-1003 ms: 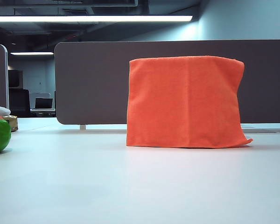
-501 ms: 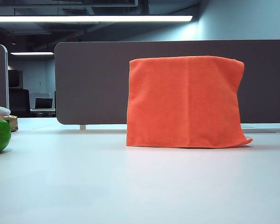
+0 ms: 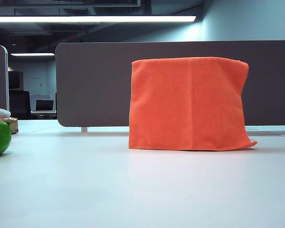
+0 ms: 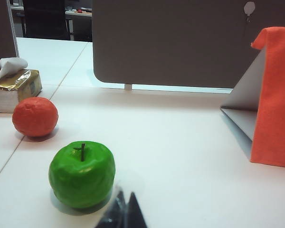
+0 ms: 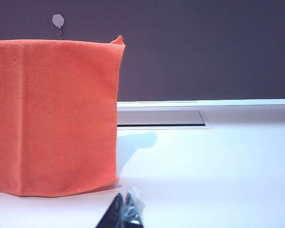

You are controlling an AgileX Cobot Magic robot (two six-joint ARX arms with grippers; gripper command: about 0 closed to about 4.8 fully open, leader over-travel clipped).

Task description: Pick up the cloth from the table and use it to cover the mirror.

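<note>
The cloth [image 3: 190, 103] is hanging over the mirror [image 4: 243, 105], hiding its face, on the table [image 3: 133, 190] before the partition panel [image 3: 95, 80]. The left gripper [image 4: 123, 213] is staying clenched beside a green apple [image 4: 81, 174]; the right gripper [image 5: 125, 211] is clenched, near the cloth's lower corner.

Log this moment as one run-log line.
cloth: draped over mirror, front hidden | left claw: shut, empty, near apple | right claw: shut, empty, near cloth | table: cloth hem touching

Cloth [image 3: 190, 103] draped over the mirror [image 4: 242, 102] on the table [image 3: 133, 190], partition [image 3: 95, 85] behind
</note>
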